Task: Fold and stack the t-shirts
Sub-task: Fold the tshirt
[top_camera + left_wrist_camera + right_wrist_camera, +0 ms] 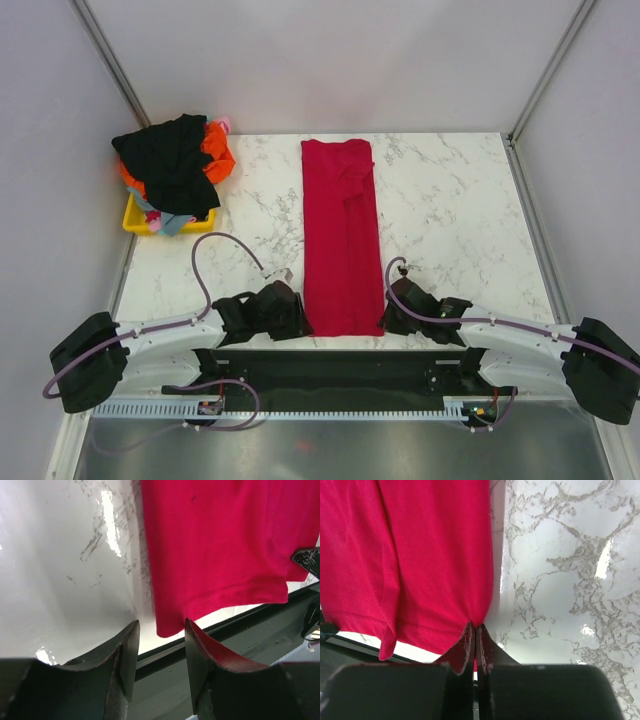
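A crimson red t-shirt lies flat as a long narrow strip down the middle of the marble table. My left gripper is open just off the shirt's near-left corner. In the left wrist view its jaws stand apart with that corner just beyond them. My right gripper is at the near-right corner. In the right wrist view it is shut on the hem of the red shirt. Black, orange, pink and light blue shirts lie heaped at the far left.
The heap sits on a small yellow bin at the table's far-left corner. Grey walls close in the table on three sides. The black base rail runs along the near edge, just in front of the shirt's hem.
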`<state>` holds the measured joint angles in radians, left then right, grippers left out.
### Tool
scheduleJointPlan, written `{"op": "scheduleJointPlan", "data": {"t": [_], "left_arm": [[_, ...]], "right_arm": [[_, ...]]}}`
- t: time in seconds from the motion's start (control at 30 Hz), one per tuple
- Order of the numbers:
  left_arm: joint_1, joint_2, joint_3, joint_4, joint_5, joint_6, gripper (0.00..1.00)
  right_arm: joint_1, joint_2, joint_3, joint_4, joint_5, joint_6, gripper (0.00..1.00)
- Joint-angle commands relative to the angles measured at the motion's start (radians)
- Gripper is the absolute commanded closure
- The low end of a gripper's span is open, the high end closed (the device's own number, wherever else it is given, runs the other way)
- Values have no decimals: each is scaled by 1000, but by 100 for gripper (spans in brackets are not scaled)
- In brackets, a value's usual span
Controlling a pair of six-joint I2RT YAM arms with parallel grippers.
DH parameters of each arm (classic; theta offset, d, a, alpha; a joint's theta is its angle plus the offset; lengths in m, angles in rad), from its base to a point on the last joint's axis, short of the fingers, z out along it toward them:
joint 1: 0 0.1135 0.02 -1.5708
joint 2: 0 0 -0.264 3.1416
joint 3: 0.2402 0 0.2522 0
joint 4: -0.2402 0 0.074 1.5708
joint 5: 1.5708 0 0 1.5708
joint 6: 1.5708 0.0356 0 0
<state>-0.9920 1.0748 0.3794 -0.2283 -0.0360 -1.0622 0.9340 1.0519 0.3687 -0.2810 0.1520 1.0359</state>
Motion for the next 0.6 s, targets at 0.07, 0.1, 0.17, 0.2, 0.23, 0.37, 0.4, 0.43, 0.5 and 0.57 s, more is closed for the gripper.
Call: {"op": "scheduleJointPlan", "data": {"t": [0.07, 0.1, 0.17, 0.2, 0.23, 0.37, 0.4, 0.43, 0.5, 0.57], "left_arm": [[-43, 1, 13, 35, -99, -70, 50], [-42, -4, 12, 40, -105, -71, 50], [-43, 4, 15, 40, -110, -73, 50], [-42, 13, 13, 41, -111, -74, 51], [-42, 34, 9, 43, -111, -74, 51], [-46, 80, -8, 110, -110, -87, 61], [-46, 83, -10, 116, -119, -90, 69], [-46, 88, -7, 122, -123, -94, 78], [-50, 93, 4, 119, -133, -97, 98], [-50, 82, 24, 107, -128, -96, 98]], "right_arm": [[5, 23, -30, -23, 24, -7, 100], [6, 28, -30, -24, 23, -8, 100], [5, 31, -31, -18, 23, -11, 100], [6, 36, -33, -18, 23, -13, 100], [6, 37, -31, -15, 21, -16, 100], [5, 48, -36, -3, 17, -20, 100], [6, 48, -36, -3, 14, -22, 100], [5, 46, -36, -4, 11, -23, 100], [5, 39, -40, -7, 9, -27, 100], [6, 28, -36, -30, 4, -31, 100]]}}
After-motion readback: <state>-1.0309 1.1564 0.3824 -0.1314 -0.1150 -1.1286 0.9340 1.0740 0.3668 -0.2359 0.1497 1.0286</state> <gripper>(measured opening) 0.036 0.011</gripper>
